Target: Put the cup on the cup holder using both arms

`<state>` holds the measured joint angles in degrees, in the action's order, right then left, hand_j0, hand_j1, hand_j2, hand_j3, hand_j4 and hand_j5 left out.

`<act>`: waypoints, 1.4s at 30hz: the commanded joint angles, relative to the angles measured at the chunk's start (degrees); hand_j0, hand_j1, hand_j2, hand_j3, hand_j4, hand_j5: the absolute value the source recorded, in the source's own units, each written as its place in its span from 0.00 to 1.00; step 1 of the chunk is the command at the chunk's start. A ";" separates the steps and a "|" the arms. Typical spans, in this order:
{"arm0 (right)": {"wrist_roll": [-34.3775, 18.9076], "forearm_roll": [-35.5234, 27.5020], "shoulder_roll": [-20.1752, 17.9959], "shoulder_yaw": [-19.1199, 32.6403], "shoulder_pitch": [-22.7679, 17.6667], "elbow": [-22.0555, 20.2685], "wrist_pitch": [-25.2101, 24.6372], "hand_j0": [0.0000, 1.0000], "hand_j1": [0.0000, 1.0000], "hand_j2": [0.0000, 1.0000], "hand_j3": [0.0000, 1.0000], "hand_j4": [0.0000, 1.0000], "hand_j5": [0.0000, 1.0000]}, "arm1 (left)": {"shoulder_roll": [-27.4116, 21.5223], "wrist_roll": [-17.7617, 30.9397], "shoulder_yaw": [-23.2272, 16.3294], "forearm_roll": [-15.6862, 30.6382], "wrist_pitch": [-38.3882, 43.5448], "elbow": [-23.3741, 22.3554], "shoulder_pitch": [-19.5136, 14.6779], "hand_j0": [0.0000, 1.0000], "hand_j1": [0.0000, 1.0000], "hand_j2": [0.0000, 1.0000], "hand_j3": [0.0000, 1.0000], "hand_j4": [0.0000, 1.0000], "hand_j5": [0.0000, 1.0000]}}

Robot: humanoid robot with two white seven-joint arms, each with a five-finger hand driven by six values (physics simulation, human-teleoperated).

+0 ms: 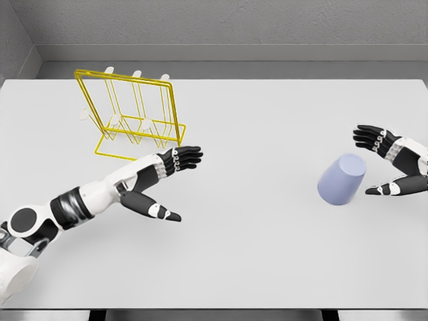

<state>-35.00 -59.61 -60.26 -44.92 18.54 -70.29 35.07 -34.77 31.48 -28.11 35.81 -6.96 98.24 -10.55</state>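
Note:
A pale lavender cup stands upside down on the white table at the right. My right hand hovers just right of it, fingers spread above and thumb below, open and not touching the cup. The yellow wire cup holder with white pegs stands at the back left. My left hand reaches out in front of the holder, fingers straight and thumb apart, open and holding nothing.
A grey wall runs behind the table. The table's near edge crosses the bottom of the head view.

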 commanded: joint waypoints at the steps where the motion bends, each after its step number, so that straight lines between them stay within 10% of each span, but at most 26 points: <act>1: 0.00 -0.68 1.46 0.10 0.00 3.75 -0.07 1.00 1.00 1.00 1.00 1.00 1.00 | -0.04 -3.18 -0.45 0.40 -0.33 0.11 0.00 1.00 1.00 1.00 1.00 1.00 1.00; 26: 0.00 -3.58 9.98 3.52 -3.78 9.73 -0.07 1.00 1.00 1.00 1.00 1.00 1.00 | -0.65 -12.58 -8.19 -7.33 -11.05 -2.09 -3.25 1.00 1.00 1.00 1.00 1.00 1.00; 42: 0.00 -3.31 9.89 3.08 -4.57 7.71 -0.07 1.00 1.00 1.00 1.00 1.00 1.00 | 0.75 -12.58 -10.65 -3.64 -0.16 -4.46 -6.42 1.00 1.00 1.00 1.00 1.00 1.00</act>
<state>-34.99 -62.60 -50.24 -41.89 13.97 -62.06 35.02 -34.35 18.86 -38.49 31.69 -8.25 94.35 -16.96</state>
